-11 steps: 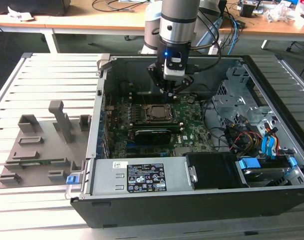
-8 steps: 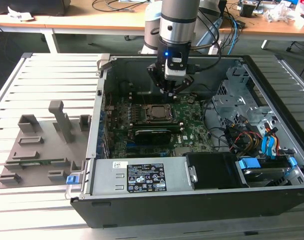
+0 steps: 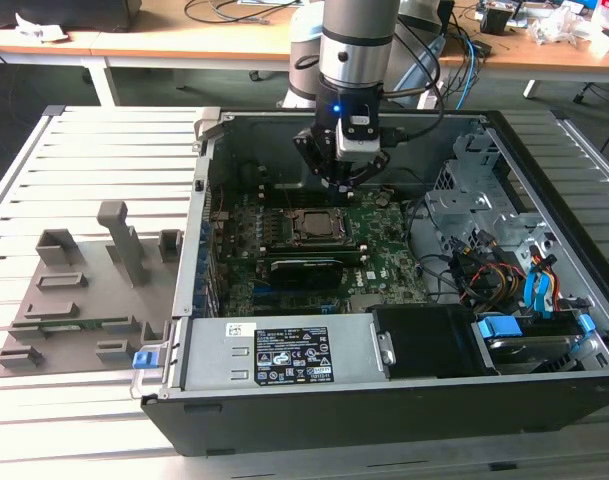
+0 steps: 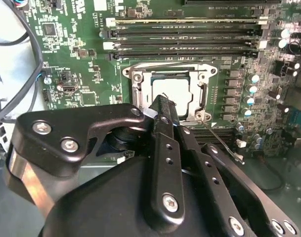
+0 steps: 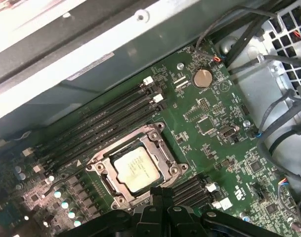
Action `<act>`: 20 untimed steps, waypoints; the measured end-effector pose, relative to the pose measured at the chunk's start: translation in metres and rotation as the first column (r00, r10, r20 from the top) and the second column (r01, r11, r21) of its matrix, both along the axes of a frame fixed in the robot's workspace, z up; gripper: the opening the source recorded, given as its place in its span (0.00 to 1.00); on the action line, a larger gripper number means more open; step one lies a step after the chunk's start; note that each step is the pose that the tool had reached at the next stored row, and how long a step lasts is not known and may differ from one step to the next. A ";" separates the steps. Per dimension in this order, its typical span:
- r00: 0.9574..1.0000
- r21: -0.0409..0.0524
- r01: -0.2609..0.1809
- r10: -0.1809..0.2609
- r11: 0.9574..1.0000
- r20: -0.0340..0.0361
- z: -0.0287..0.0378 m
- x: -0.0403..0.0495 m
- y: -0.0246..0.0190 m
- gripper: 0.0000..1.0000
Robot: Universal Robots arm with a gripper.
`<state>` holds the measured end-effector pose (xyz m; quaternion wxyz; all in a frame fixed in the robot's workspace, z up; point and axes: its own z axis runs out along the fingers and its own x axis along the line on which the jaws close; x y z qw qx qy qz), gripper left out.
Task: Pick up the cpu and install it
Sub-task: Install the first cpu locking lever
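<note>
The cpu (image 5: 135, 170), a pale silver square chip, lies flat inside the metal-framed socket (image 5: 162, 148) on the green motherboard (image 5: 214, 113). The second wrist view shows the cpu (image 4: 177, 94) just past my fingertips. My gripper (image 4: 160, 106) hovers above the socket's edge with its black fingers (image 4: 165, 148) pressed together and nothing between them. In the exterior view my gripper (image 3: 342, 182) hangs inside the open computer case (image 3: 404, 400), a little behind the socket (image 3: 312, 226). The socket's thin wire lever (image 4: 220, 140) sticks out to one side.
Memory slots (image 5: 106, 118) run beside the socket. Black cables (image 5: 279, 133) and a metal drive cage (image 3: 474, 200) crowd the exterior view's right of the case. A grey moulded holder block (image 3: 84, 290) lies on the slatted table (image 3: 104, 150) on the exterior view's left of the case.
</note>
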<state>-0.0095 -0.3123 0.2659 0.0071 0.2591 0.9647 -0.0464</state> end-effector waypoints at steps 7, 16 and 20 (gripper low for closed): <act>0.996 0.000 -0.095 0.095 0.996 0.000 0.0000 0.0000 0.0000 0.11; 0.979 0.000 -0.205 0.205 0.979 0.000 0.0000 0.0000 0.0000 0.11; 0.971 0.000 -0.240 0.240 0.971 0.000 0.0000 0.0000 0.0000 0.11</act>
